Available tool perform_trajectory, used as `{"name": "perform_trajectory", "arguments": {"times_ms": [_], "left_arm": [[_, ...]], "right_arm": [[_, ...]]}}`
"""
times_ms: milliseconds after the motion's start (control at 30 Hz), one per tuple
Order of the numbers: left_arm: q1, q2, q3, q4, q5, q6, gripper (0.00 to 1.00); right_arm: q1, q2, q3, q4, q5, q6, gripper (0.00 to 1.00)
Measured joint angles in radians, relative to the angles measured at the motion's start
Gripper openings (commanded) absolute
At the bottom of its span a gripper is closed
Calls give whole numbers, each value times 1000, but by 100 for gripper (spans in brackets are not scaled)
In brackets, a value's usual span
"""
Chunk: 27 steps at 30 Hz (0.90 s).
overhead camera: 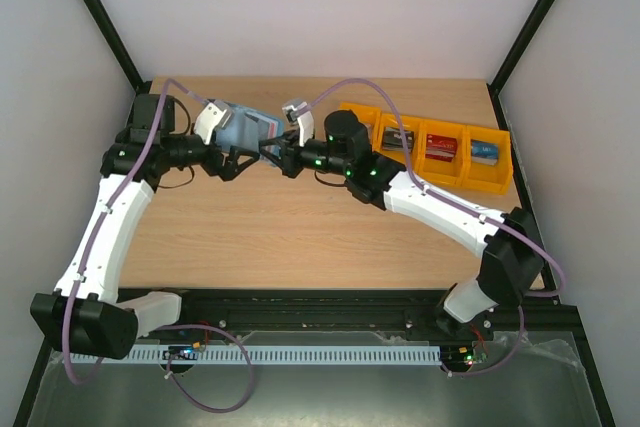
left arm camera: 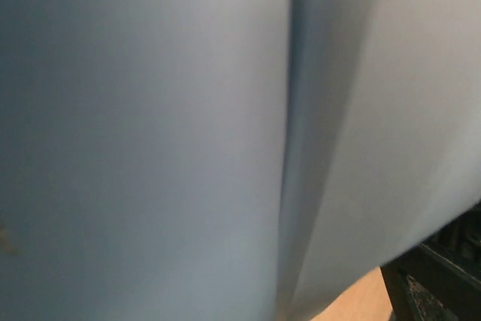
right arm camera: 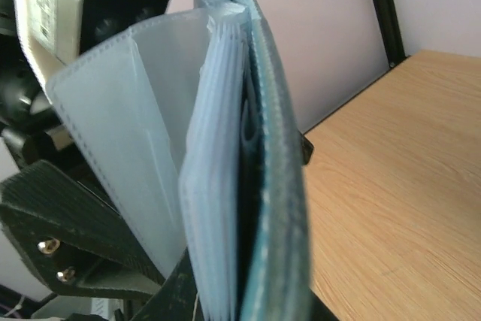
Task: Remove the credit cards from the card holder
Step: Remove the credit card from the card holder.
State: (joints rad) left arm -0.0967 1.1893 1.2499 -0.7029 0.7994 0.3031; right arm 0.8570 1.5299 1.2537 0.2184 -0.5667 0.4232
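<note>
White arm links (overhead camera: 105, 227), black joints (overhead camera: 345, 137), purple cables (overhead camera: 350, 81), green lights (overhead camera: 318, 159); screws (right arm camera: 48, 246) perhaps brass.

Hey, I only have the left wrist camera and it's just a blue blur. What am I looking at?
Observer: That's the card holder, held up above the table, right against your lens.
Operator: What's holding it?
Observer: The right gripper is shut on one edge. In the right wrist view, the holder rises straight out of its grip.
Operator: Any cards out?
Observer: A red card and a blue card lie in separate compartments of the orange bins on the right.
</note>
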Motion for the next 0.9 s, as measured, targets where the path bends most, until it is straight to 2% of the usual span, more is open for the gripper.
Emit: {"name": "perform_trajectory", "arguments": {"times_ms": [167, 433, 600, 733, 800, 833, 900], "left_arm": [[17, 0, 6, 25, -89, -58, 97], [104, 0, 11, 71, -65, -106, 97], [109, 0, 11, 58, 40, -78, 83], [109, -4, 11, 9, 173, -17, 65], [111, -6, 11, -27, 245, 29, 44], [111, -8, 11, -45, 274, 41, 29], [109, -13, 11, -80, 332, 82, 5]], "right_arm": [[-6, 2, 0, -46, 27, -43, 2], [-21, -5, 0, -106, -56, -81, 2], [-52, -24, -1, -118, -148, -97, 2], [-64, -35, -2, -118, -240, -124, 2], [-66, -41, -2, -117, -275, -136, 2], [-67, -43, -2, -117, -293, -141, 3], [-68, -43, -3, -114, -318, -148, 10]]}}
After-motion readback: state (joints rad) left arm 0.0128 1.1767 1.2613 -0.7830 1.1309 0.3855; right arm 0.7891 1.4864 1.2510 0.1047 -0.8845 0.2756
